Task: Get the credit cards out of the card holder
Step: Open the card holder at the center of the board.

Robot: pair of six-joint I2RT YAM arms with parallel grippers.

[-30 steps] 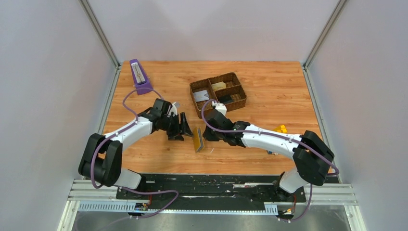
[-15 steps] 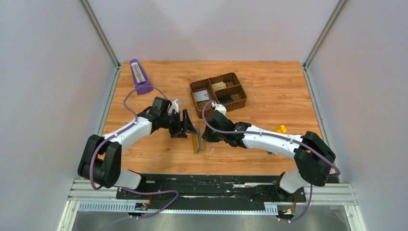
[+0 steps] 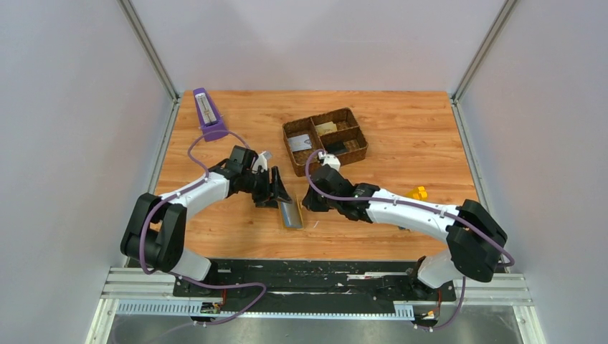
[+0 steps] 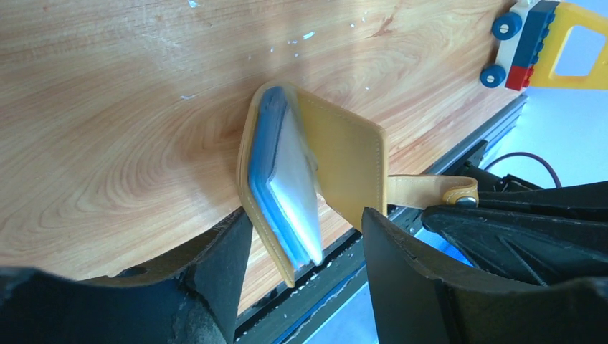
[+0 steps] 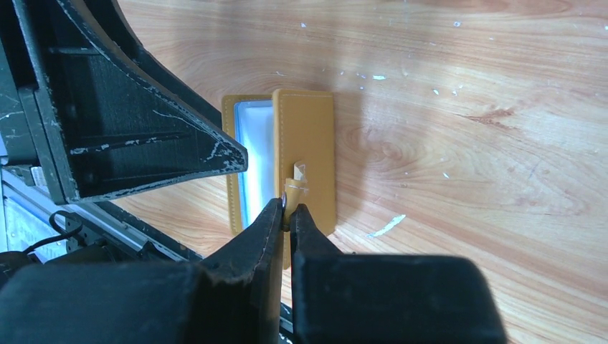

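Progress is judged to be early: the card holder stands partly open on the wooden table, at about 7 o'clock from the woven tray. Its blue-grey pockets are exposed, yet no card is seen drawn out of them, and whether cards sit inside cannot be told. Full opening and extraction of the cards are left to be done. The right gripper is closed almost completely, with the small yellow tab pinched between its fingertips, at about 3 o'clock of the holder. The left gripper is spread wide and nothing is gripped; the holder's edge is straddled, though contact cannot be confirmed.
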